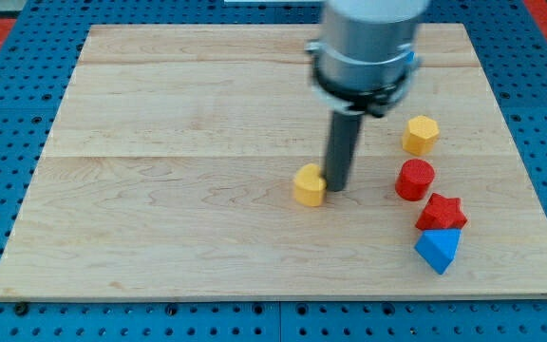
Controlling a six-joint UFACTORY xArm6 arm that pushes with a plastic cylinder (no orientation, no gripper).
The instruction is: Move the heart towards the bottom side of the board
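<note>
Risk-wise, my tip (335, 188) sits touching the yellow heart (309, 185) mid-board on its right side (bare rod, no jaws), so pushing now probably slides it left, not down.

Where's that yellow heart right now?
The yellow heart sits near the board's middle, touching my tip on its right; the red cylinder is farther to the view's right.
</note>
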